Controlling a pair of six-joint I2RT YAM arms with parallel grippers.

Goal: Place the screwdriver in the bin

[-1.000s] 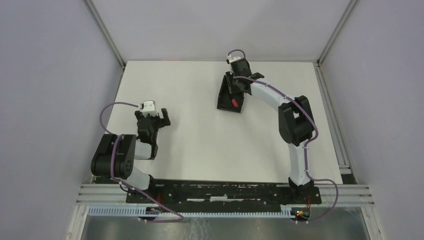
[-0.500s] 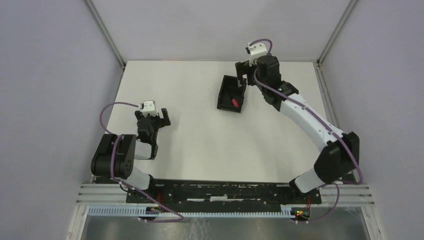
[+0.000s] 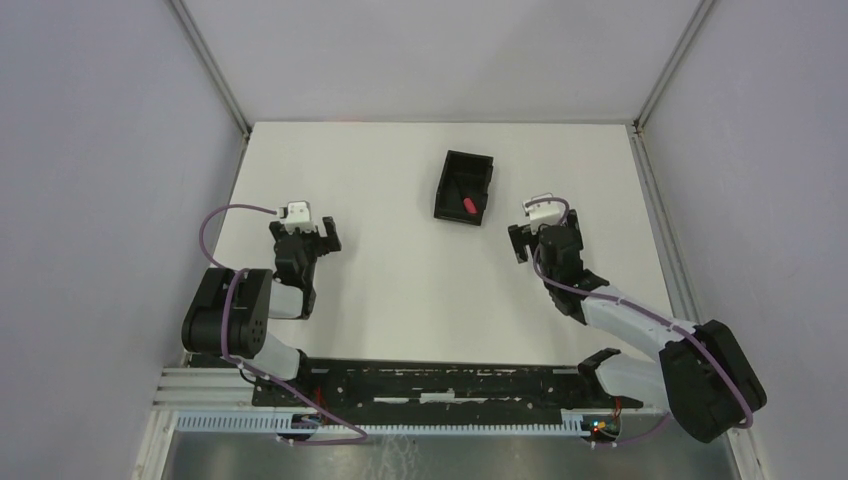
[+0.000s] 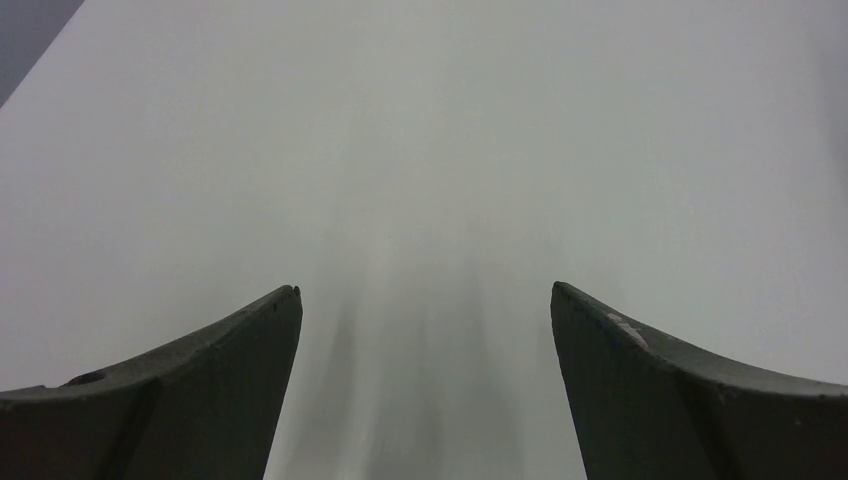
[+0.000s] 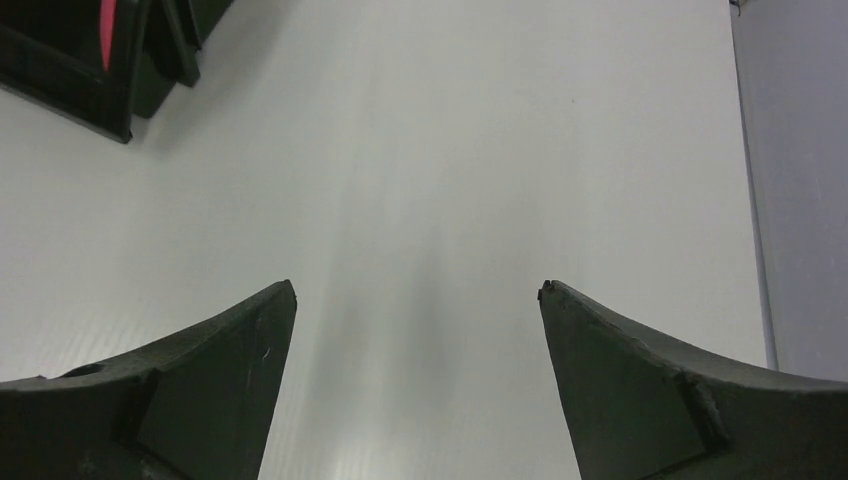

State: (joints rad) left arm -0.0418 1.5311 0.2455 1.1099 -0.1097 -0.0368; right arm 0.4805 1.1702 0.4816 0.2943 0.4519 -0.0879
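Pulling back from the far edge, where it was hanging over the bin half a second ago, the right arm is now folding over the middle right part of the table. The right gripper is sitting well apart from the bin, nearer the bases and a little to the right of it. In the right wrist view the right gripper is holding its jaws wide apart with only bare white surface between them. The bin is showing at the upper left corner of that view, with a sliver of the red handle of the screwdriver inside it.

From above, the screwdriver is lying inside the bin, its red handle toward the near right corner. The dark shaft is too hard to pick out against the black plastic.

The left arm is staying where it was, tucked up near its base. The left gripper is hovering over the left part of the table. The left wrist view is showing the left gripper with its jaws spread and nothing but plain white surface between them.

The table is matte white and is reflecting soft shadows beneath both grippers. Pale grey walls are closing in the left, right and far sides. Metal frame rails are running up the far corners. A black mounting bar is carrying both bases along the near edge.
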